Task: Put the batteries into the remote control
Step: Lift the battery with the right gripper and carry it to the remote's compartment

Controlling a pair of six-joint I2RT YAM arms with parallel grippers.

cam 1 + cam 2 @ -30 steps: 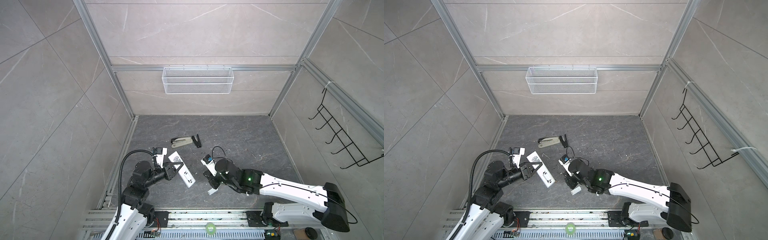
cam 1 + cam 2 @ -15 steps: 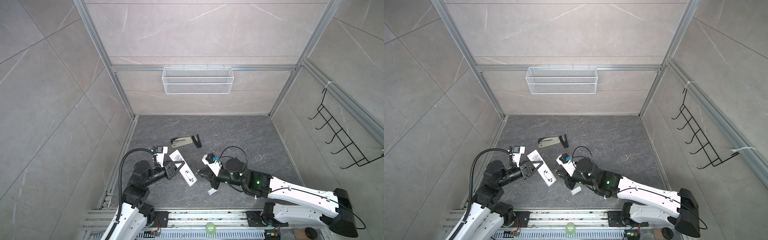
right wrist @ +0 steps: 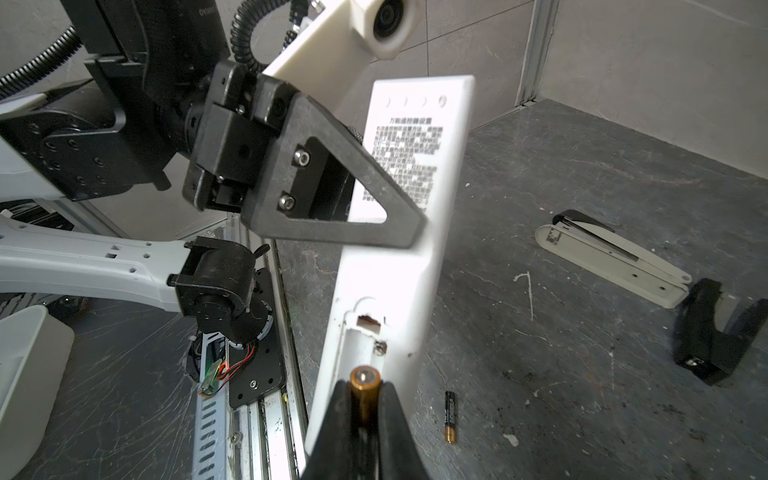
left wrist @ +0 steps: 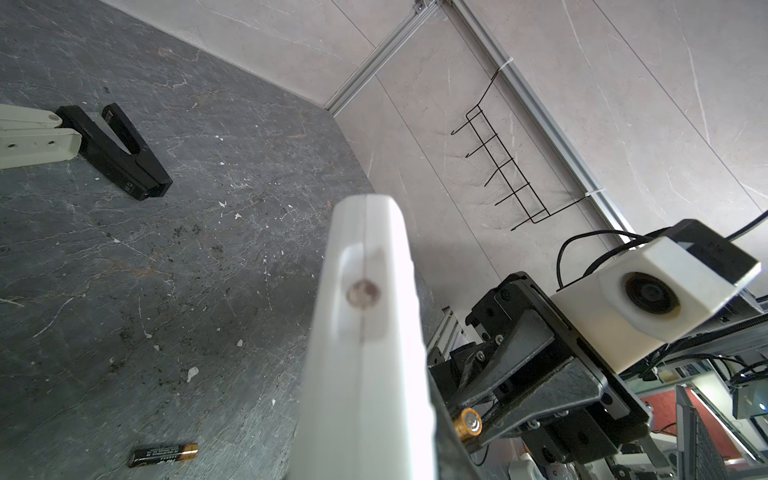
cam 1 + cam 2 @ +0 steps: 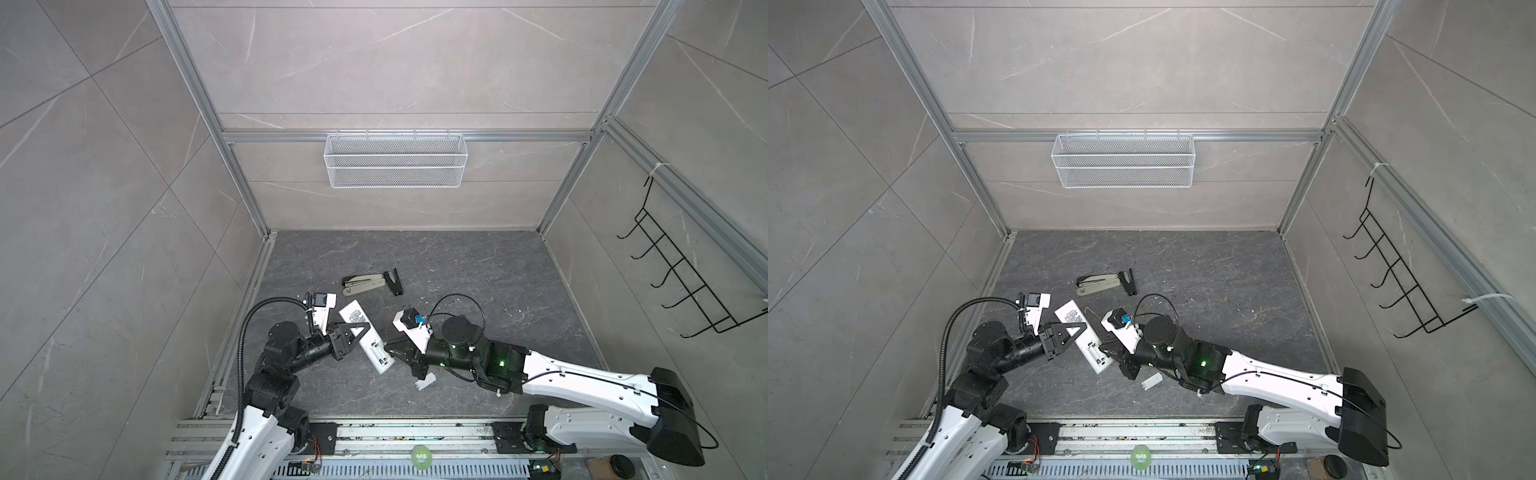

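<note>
Loading is barely starting.
Left pincer point(image 5: 362, 330) is clamping remote control point(image 3: 399, 266); right pincer point(image 3: 365, 415) is pinching one battery point(image 3: 364, 386) at the open bay point(image 3: 360, 337); other battery point(image 3: 449, 415) is lying on counter point(image 3: 582, 353).

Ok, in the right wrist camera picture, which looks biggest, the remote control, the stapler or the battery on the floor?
1. remote control: biggest, though it is also nearest the camera.
2. stapler: lying open, clearly smaller.
3. battery on the floor: by far the smallest.
</note>
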